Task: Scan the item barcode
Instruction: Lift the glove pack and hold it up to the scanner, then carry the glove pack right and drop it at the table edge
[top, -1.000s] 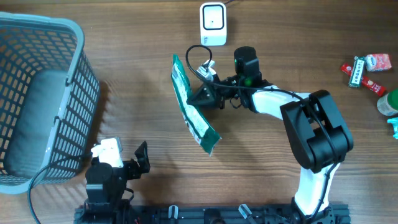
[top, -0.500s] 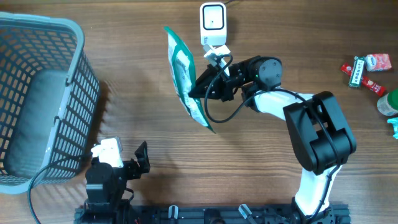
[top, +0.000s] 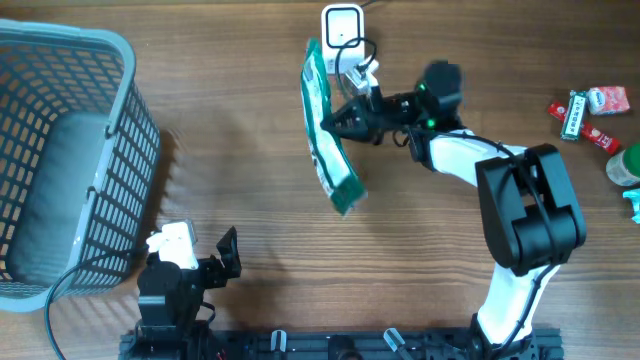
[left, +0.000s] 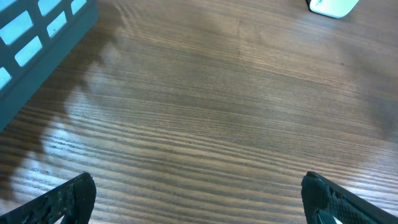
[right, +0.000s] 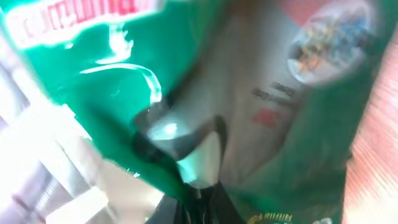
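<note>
The item is a green and white snack bag (top: 328, 135), held on edge above the table by my right gripper (top: 335, 122), which is shut on its side. The bag's top end sits just left of the white barcode scanner (top: 342, 26) at the table's far edge. In the right wrist view the bag (right: 249, 93) fills the frame, blurred, and its green foil is pinched where the right gripper (right: 200, 200) closes. No barcode is readable. My left gripper (top: 230, 253) rests near the front left, open, with bare wood between its fingertips (left: 71, 196).
A grey plastic basket (top: 60, 150) stands at the left, its corner (left: 37, 37) showing in the left wrist view. Small packets (top: 590, 115) and a green item (top: 625, 165) lie at the right edge. The scanner's cable runs off the far edge.
My right gripper has swung the bag right and toward the far edge, from table centre up beside the scanner, turning it more upright. The left arm has not moved.
</note>
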